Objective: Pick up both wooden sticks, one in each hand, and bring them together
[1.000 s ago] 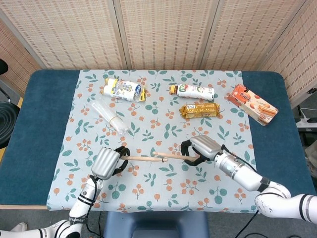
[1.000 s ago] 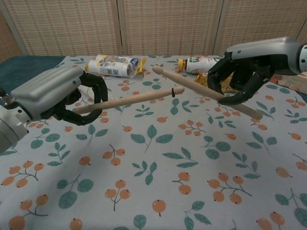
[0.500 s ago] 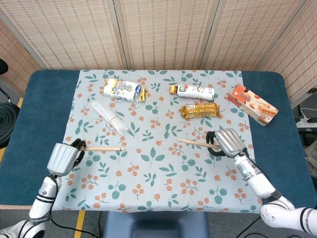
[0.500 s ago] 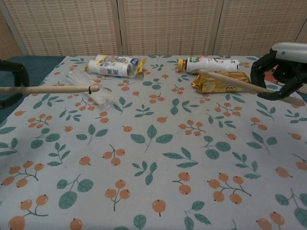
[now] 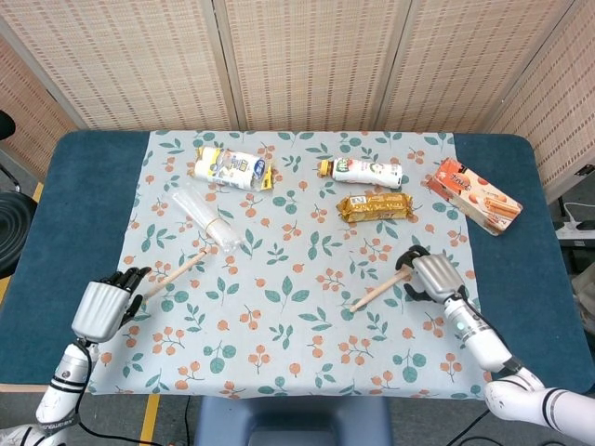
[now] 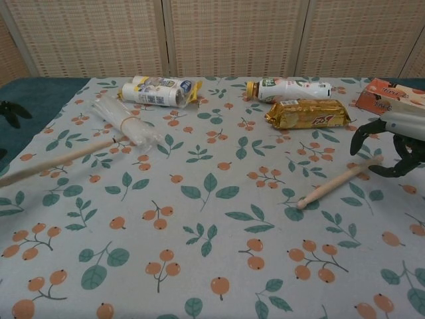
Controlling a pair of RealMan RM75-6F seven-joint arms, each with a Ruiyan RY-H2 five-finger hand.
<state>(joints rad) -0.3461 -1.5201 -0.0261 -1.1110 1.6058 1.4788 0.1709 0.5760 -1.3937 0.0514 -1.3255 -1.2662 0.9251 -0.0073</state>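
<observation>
One wooden stick [image 5: 175, 270] lies flat on the cloth at the left, also seen in the chest view [image 6: 63, 159]. My left hand [image 5: 102, 307] sits just behind its near end with fingers spread, holding nothing; only its fingertips [image 6: 9, 111] show in the chest view. The second wooden stick [image 5: 379, 290] lies slanted on the cloth at the right [image 6: 337, 182]. My right hand [image 5: 435, 277] hovers over its outer end. In the chest view that end lies in the gap between the right hand's [image 6: 392, 143] curved fingers, which stand apart from it.
At the back lie a plastic-wrapped pack of white rolls, a white drink bottle [image 5: 363, 170], a gold biscuit pack [image 5: 374, 206] and an orange box [image 5: 474, 195]. A clear plastic bag [image 5: 204, 219] lies close to the left stick's tip.
Both sticks have dropped from level in the air to lying slanted on the cloth. Both hands have opened, and the left hand has moved out toward the table's left side.
</observation>
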